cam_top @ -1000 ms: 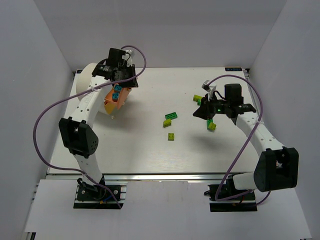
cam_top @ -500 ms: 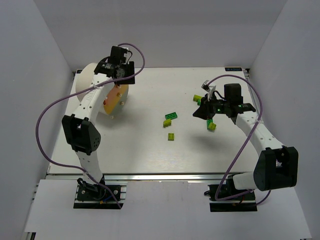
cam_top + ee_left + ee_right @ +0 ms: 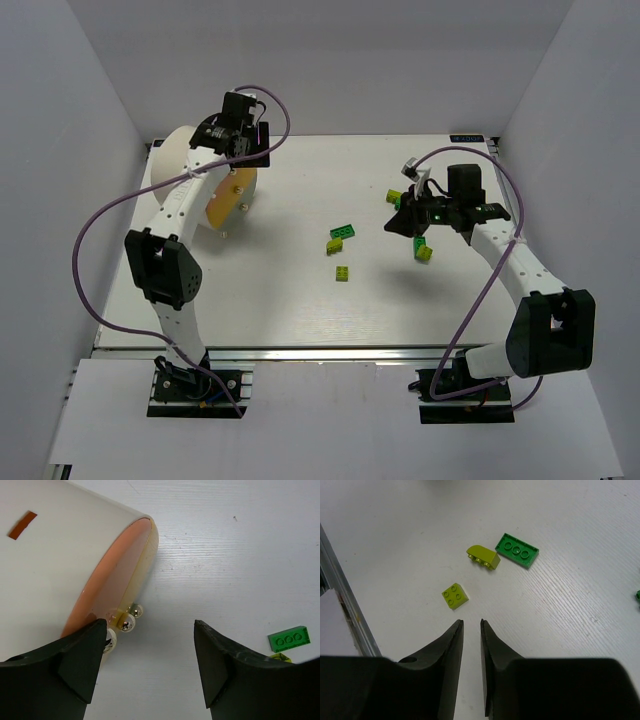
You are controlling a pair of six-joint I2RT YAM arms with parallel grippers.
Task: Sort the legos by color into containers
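Observation:
The cream-white drum [image 3: 180,165] lies at the back left, its orange round face [image 3: 224,196] flush, with no tray standing out. In the left wrist view the drum [image 3: 60,565] fills the left, with small shiny knobs [image 3: 128,621]. My left gripper [image 3: 243,152] [image 3: 150,621] is open and empty just in front of the face. My right gripper [image 3: 405,218] [image 3: 471,621] is nearly shut and empty, above bare table. Before it lie a yellow-green square brick [image 3: 455,596], a yellow-green sloped brick [image 3: 483,557] and a green flat brick [image 3: 517,550].
The green brick [image 3: 343,232] and two yellow-green bricks [image 3: 342,273] lie mid-table. More yellow-green bricks lie by the right gripper [image 3: 424,252] and behind it [image 3: 395,196]. White walls enclose the table on three sides. A metal rail [image 3: 350,615] runs at the table edge.
An orange tray holding cyan bricks stood out from the drum face one second ago; now it is back in and the face is flush. The right arm has barely moved.

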